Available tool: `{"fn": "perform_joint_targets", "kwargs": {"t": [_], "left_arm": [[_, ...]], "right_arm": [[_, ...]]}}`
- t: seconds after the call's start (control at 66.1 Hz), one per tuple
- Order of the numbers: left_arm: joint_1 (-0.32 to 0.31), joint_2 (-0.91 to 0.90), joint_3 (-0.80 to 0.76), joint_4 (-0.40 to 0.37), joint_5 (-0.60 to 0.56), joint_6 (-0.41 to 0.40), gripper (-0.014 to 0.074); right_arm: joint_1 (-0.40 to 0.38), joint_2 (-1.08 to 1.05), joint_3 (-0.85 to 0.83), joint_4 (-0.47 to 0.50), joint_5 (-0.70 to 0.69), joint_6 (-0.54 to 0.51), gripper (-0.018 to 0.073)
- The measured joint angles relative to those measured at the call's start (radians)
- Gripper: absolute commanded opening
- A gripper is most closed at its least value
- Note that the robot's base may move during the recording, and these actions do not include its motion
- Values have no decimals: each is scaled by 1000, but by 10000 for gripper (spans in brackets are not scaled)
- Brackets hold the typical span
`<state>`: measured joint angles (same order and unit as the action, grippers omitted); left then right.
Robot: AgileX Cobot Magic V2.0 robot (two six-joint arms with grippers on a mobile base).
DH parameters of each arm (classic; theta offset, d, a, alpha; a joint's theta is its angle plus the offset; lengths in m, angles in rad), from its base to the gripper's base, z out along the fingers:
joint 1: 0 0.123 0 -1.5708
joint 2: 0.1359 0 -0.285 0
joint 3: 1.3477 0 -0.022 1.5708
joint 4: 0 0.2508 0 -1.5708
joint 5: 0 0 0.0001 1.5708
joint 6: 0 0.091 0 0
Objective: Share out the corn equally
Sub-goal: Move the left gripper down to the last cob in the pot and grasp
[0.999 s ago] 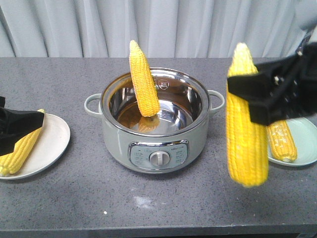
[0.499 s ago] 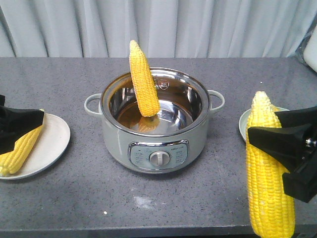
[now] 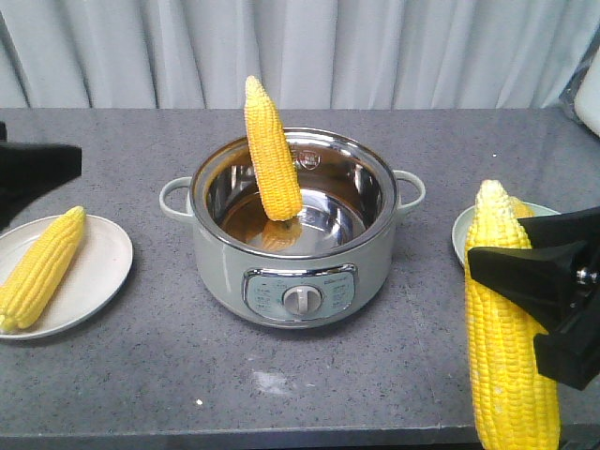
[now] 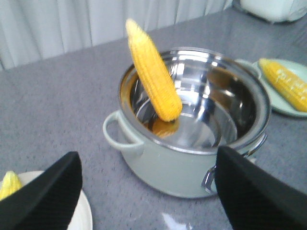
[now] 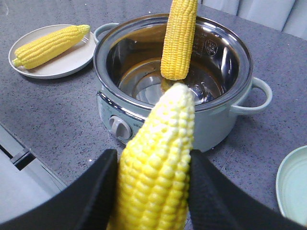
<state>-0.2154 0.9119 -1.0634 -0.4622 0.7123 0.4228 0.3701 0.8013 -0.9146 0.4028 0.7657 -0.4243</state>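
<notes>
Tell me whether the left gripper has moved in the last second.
Yes. The left gripper has lifted up and away from the white plate, and the cob it was covering now lies there in full view.

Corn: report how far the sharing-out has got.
Done: the left plate holds one cob, the right plate another cob. In hand: the right fingers grip a third cob upright near that plate. Left: the last cob stands in the pot, left fingers open, empty.
</notes>
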Motion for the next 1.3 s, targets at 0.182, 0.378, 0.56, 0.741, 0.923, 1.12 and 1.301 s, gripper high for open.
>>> {"fn": "perform_joint_targets", "kwargs": {"t": [0.182,0.378,0.56,0.741,0.923,1.12,1.301], "left_arm": [[0,66,-173,-118,82,96,554],[0,179,-317,-266,191,207,554],[-65,265,-379,-292,200,244,554],[-208,344,-397,-214,149,230,554],[-340,440,-421,69,87,42,554],[-479,583,-541,483,123,-302,554],[-587,742,-681,831,261,-569,554]], "right_arm": [[0,0,0,0,0,0,151],[0,0,0,0,0,0,151],[0,0,0,0,0,0,151],[0,0,0,0,0,0,151],[0,0,0,0,0,0,151],[0,0,0,0,0,0,151],[0,0,0,0,0,0,151]]}}
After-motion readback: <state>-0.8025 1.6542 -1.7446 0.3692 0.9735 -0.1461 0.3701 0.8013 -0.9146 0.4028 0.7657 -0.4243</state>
